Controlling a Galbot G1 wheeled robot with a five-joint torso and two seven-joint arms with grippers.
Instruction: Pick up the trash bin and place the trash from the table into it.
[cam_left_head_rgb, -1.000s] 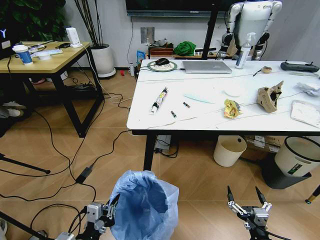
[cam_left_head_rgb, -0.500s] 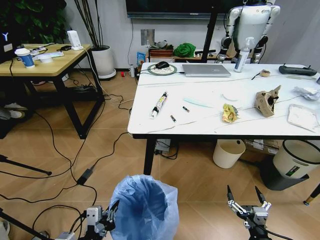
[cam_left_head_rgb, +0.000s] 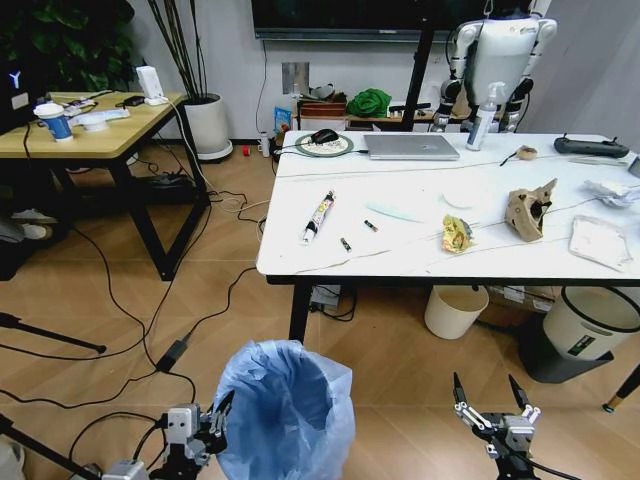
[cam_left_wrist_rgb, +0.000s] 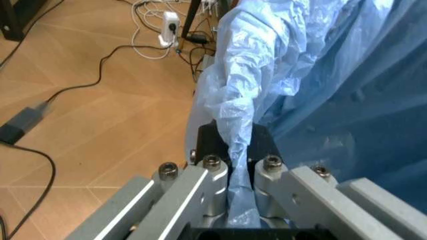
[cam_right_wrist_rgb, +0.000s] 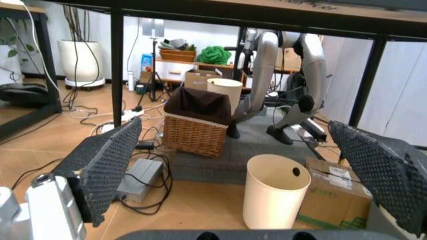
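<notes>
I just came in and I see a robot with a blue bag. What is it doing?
The robot is holding a trash bin by its light-blue bag liner: its left claw is shut on the plastic at the rim. The right claw is open and holds nothing, low over the floor. Ahead, the trash is on the table: a yellow snack wrapper, a brown cardboard piece and a white packet. None is in the bin yet.

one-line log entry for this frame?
left claw: shut on blue-bagged round trash bin | right claw: open, low | yellow snack wrapper: on white marble table
</notes>
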